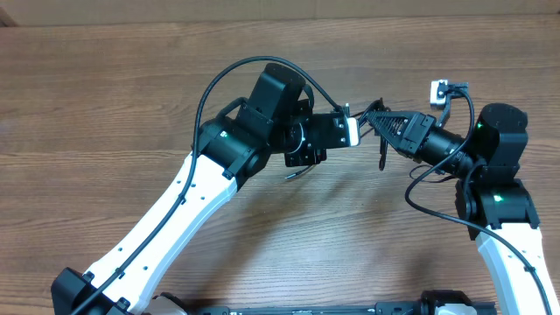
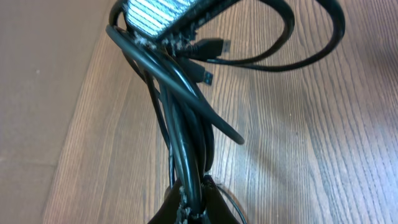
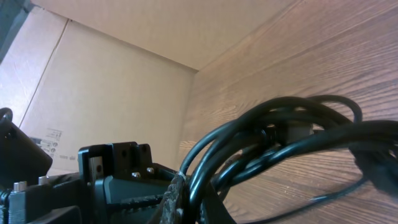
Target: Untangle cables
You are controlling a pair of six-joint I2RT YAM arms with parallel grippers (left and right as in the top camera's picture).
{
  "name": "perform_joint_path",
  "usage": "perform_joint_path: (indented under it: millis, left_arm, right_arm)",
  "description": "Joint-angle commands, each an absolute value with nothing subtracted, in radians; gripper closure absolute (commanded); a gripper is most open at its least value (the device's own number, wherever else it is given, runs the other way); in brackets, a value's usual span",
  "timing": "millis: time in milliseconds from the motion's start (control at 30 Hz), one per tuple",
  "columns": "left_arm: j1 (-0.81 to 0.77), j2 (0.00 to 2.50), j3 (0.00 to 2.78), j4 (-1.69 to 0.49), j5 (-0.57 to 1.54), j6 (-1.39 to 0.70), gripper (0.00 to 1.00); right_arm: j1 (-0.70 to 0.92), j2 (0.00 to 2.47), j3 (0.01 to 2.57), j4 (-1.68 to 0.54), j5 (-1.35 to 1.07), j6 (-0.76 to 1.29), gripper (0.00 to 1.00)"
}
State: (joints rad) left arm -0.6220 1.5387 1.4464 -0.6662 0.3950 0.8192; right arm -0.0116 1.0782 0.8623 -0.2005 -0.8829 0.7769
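Open worktop [image 1: 105, 96] all round, far edge well apart — left gripper [image 2: 190, 200], right gripper [image 3: 186, 196] both pinched tight on cables [image 2: 184, 134].

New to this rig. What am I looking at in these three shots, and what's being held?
Two robot arms work at a wooden table, each ending in a two-finger gripper. The overhead view looks straight down. The other two views come from a camera on each wrist, looking along its own fingers. The left gripper and right gripper meet mid-table, both shut on one tangled bundle of thin black cables with small plugs. The right wrist view shows a cardboard box.
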Motion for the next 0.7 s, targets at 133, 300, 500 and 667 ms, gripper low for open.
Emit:
perform_joint_path:
  millis: [133, 300, 500, 667]
  left_arm:
    - [-0.627, 1.537, 1.454, -0.767, 0.337, 0.769, 0.96]
    - [-0.627, 1.537, 1.454, -0.847, 0.336, 0.769, 0.96]
    - [-0.625, 1.537, 1.454, -0.877, 0.296, 0.698, 0.96]
    - [-0.614, 1.537, 1.454, -0.885, 0.320, 0.665, 0.96]
  right_arm:
    - [-0.014, 1.066, 0.881, -0.024, -0.900, 0.812, 0.96]
    - [-0.014, 1.066, 0.881, 0.147, -0.899, 0.903, 0.96]
    - [-0.024, 1.066, 0.881, 0.228, -0.891, 0.976, 0.96]
    - [-0.059, 1.066, 0.881, 0.226, -0.872, 1.003, 0.96]
